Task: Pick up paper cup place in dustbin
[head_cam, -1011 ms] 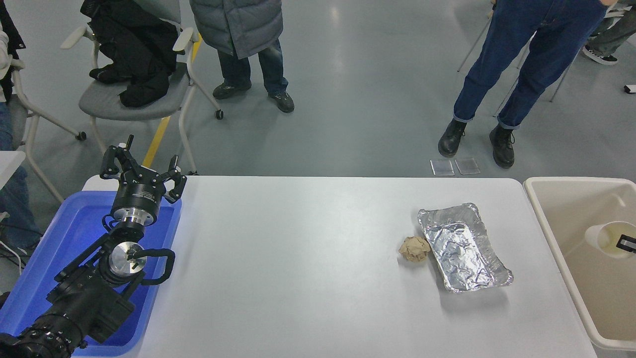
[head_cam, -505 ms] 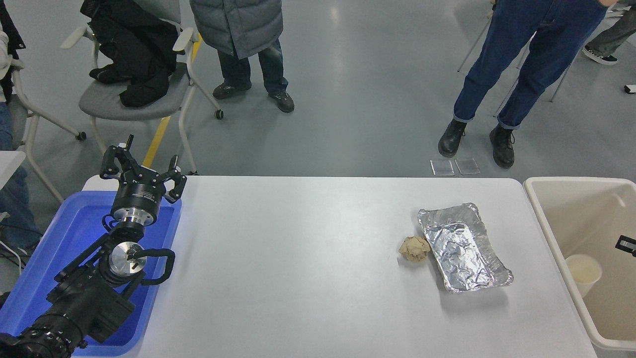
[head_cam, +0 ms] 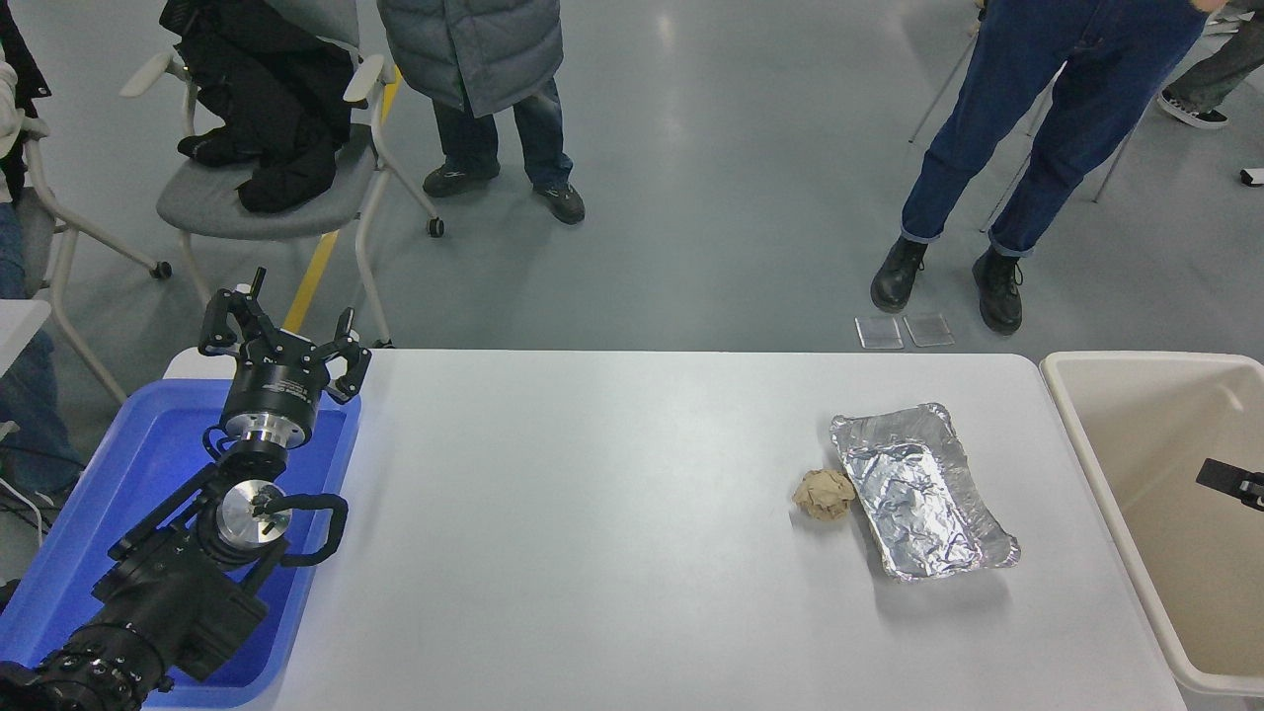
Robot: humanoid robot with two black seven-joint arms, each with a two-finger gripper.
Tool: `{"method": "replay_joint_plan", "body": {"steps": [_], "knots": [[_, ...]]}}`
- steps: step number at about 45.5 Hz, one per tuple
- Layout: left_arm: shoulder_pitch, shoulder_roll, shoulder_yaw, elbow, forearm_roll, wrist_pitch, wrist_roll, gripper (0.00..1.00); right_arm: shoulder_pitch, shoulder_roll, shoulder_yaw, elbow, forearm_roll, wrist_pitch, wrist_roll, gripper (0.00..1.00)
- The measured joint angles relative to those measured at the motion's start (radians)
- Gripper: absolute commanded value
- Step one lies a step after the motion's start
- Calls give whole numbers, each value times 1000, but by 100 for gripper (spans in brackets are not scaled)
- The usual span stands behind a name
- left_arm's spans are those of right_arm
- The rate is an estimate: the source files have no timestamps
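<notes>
The paper cup does not show in this view; it is hidden or out of view. The beige dustbin stands against the table's right end, and the part of its inside that shows is bare. Only a small black tip of my right gripper comes in from the right edge, above the inside of the dustbin. My left gripper is parked at the lower left above the blue tub, open and empty.
A blue plastic tub sits at the table's left end under the left arm. A foil tray and a crumpled brown paper ball lie right of centre. People's legs and a chair stand beyond the far edge.
One second ago the cup was at the right gripper above the dustbin. Half a second ago it was lower, free inside the bin. Now it no longer shows. The gripper tip has shifted slightly left.
</notes>
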Motion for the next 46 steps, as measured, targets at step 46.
{"method": "replay_joint_plan", "body": {"steps": [46], "knots": [[1,0,0,0,-1,0,0,99,167,-84,14,252,238,2,-4,100]]}}
